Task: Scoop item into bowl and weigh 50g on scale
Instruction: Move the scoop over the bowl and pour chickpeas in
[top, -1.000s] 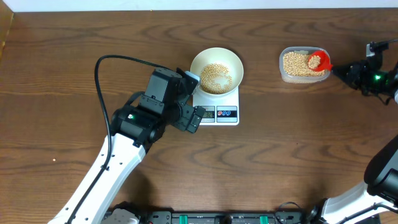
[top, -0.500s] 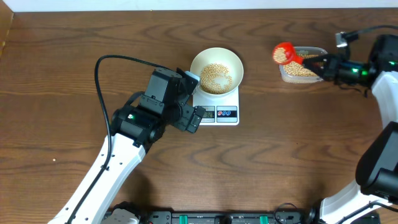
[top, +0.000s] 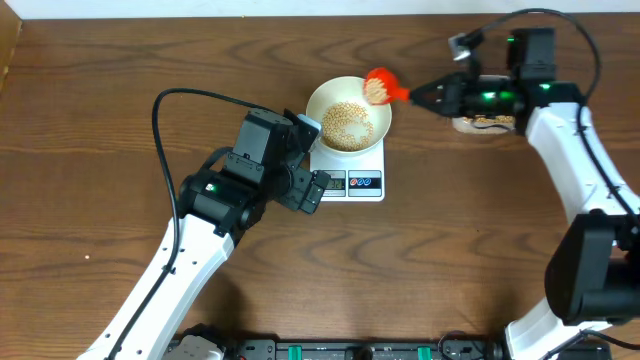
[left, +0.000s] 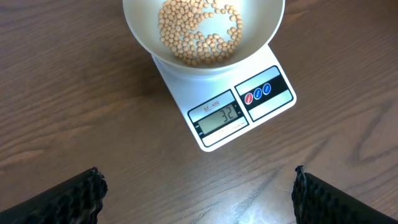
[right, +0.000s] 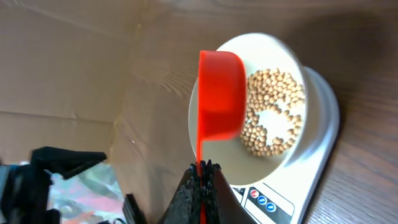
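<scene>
R tool (top: 420, 97) clenched on the handle of a red scoop (top: 378, 85), pads tight together per wrist cam. Scoop sits above the bowl (top: 322, 98), over its far-right rim seen from overhead. Some tan beans show in the scoop; can't tell if any are falling. Wrist cam sees the scoop cup edge-on, w/ the bowl below it. Bowl is white, round, upright, sits on the scale (left: 177, 78) and overhangs its back half. Beans (top: 347, 122) in the bowl form a loose patch on the bottom, walls mostly bare. Scale is flat on the wood worktop (top: 100, 100), front face toward the L arm. Display (left: 221, 115) reads 32, red + blue buttons (left: 260, 92) beside it. L tool (left: 198, 186) released, jaws spread wide, nothing between them, held still high above the table near the scale's front-left corner; no contact w/ scale. Its cam looks down at a slant on display and bowl. Clear tub (top: 488, 122) to the right of the bowl, well apart from the scale, mostly hidden under the R arm, some beans visible inside.
</scene>
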